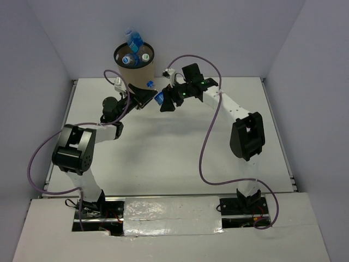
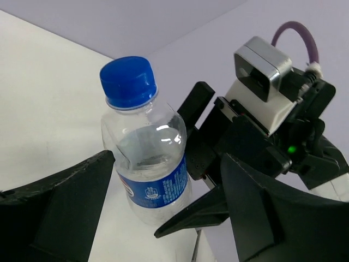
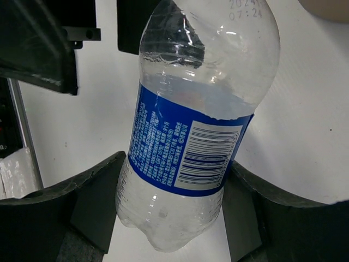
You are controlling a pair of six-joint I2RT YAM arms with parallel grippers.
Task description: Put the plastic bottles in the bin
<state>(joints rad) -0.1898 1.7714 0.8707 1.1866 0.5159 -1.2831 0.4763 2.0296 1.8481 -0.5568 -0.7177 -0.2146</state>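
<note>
Clear plastic bottle with a blue cap and blue label [image 2: 148,164] sits between my two end effectors, near the foot of the tall tan cardboard bin with a black rim [image 1: 136,72]; my right end effector [image 3: 172,185] is clamped on its labelled body; my left end effector [image 2: 166,164] stands wide around its shoulder, gaps showing, not gripping; I judge a handover, the left being nearer the bin; other bottles [image 1: 133,41] poke above its rim; white tabletop [image 1: 174,147] lies below.

Bright, even, diffuse light; faint soft shadows on white table [image 1: 174,158]; small glare spots on plastic bottle [image 2: 147,164]; wrist views sharp.
</note>
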